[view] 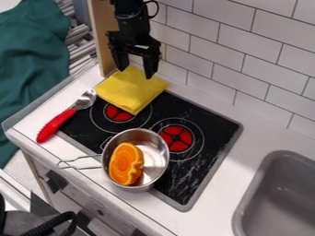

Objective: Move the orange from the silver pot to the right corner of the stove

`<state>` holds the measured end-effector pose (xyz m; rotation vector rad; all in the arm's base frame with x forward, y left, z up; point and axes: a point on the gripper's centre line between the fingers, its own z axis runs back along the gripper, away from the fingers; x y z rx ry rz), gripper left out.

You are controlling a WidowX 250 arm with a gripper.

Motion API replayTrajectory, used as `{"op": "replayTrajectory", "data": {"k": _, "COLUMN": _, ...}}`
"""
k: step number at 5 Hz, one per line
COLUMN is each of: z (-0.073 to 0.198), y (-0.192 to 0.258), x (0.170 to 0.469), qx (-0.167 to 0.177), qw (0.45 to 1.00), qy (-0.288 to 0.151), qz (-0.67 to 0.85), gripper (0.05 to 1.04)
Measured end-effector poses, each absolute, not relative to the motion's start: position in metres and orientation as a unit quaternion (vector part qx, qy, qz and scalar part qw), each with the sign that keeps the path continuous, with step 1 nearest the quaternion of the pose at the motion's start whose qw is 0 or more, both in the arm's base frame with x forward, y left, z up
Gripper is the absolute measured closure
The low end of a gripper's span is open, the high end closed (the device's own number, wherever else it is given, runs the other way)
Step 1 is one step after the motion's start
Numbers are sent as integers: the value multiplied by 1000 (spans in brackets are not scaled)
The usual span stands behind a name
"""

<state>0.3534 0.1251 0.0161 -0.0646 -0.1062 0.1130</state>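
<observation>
Bright, fairly even light falls over the white rectangular wall tiles (201, 49). Highlights gleam inside the shiny silver metal pot (156, 161), and soft shading darkens the grey rounded sink (284, 203).

Toy kitchen: black stove (206, 120), grey sink (280, 193), white tiled wall (212, 41).
</observation>
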Motion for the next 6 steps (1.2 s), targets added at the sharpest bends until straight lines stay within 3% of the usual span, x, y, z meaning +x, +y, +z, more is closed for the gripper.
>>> {"op": "replayTrajectory", "data": {"k": 1, "z": -4, "y": 121, "x": 344, "qx": -42, "qw": 997, "qy": -27, "qz": 58, "gripper": 84}}
{"op": "replayTrajectory", "data": {"k": 2, "z": -7, "y": 115, "x": 332, "qx": -42, "qw": 996, "qy": -38, "qz": 63, "gripper": 84}}
{"op": "replayTrajectory", "data": {"k": 3, "z": 0, "y": 111, "x": 315, "qx": -28, "qw": 995, "qy": -74, "qz": 62, "gripper": 84}}
{"op": "replayTrajectory", "data": {"k": 6, "z": 24, "y": 79, "x": 267, "qx": 30, "qw": 997, "qy": -64, "qz": 2, "gripper": 84}}
